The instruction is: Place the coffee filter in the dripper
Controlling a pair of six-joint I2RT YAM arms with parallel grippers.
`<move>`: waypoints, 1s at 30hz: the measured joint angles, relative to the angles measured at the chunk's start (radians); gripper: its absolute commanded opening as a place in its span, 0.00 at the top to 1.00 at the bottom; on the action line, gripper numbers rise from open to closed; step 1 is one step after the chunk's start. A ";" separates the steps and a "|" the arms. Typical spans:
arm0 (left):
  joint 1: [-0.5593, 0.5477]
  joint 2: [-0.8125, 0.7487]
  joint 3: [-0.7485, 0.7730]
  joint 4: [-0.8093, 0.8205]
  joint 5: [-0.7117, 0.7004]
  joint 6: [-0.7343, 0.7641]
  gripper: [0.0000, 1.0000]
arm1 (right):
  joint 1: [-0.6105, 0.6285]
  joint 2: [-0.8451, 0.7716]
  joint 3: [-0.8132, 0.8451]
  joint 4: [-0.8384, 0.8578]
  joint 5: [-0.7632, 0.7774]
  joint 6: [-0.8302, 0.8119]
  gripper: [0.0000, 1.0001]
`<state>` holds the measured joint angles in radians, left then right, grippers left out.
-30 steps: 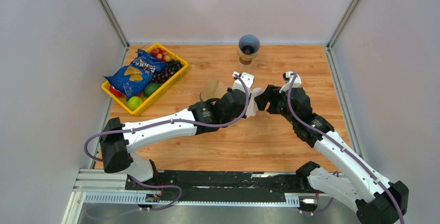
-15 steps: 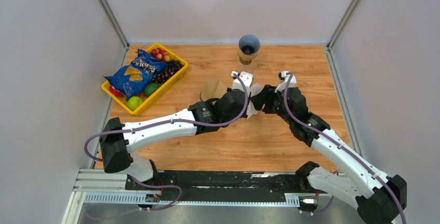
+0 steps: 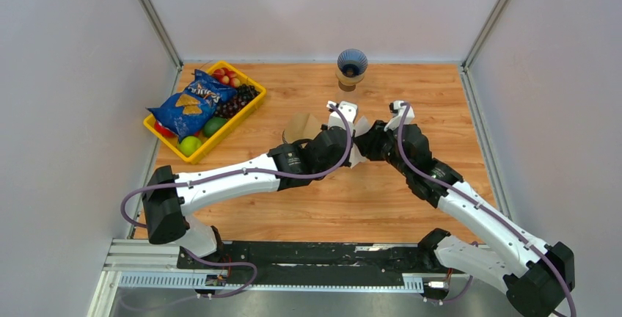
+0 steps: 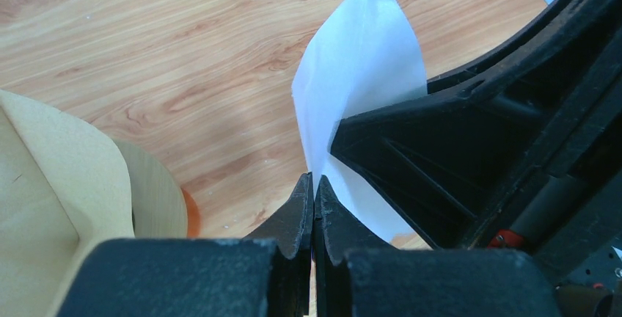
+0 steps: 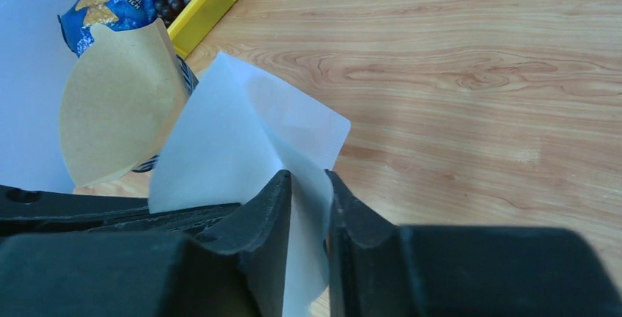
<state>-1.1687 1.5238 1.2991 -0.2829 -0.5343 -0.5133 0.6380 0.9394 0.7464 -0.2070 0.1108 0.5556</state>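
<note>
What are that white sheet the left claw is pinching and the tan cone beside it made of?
The white filter looks like thin matte paper: it creases softly and light passes faintly through it. The tan filter seems to be unbleached paper, dull and fibrous, with a crimped edge. The left gripper pinches the white one, and the right gripper is closing on it.

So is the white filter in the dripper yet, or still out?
Out. The white filter is held above the table by the left tool; the dripper stands apart at the table's far edge.
</note>
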 measured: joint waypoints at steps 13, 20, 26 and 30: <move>-0.001 0.016 0.002 -0.003 -0.084 -0.017 1.00 | 0.002 -0.008 0.000 0.008 0.003 -0.011 0.98; -0.002 0.016 0.003 -0.037 -0.188 -0.031 1.00 | 0.002 -0.025 0.000 -0.032 0.056 -0.043 1.00; -0.003 0.016 0.004 -0.043 -0.226 -0.044 1.00 | 0.004 -0.066 0.000 -0.071 0.091 -0.051 1.00; -0.011 0.015 0.005 -0.043 -0.237 -0.052 1.00 | 0.010 -0.073 0.000 -0.093 0.116 -0.051 1.00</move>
<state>-1.1801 1.5391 1.3045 -0.3256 -0.7712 -0.5655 0.6476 0.8665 0.7464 -0.2996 0.2264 0.5041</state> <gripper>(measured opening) 0.006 0.004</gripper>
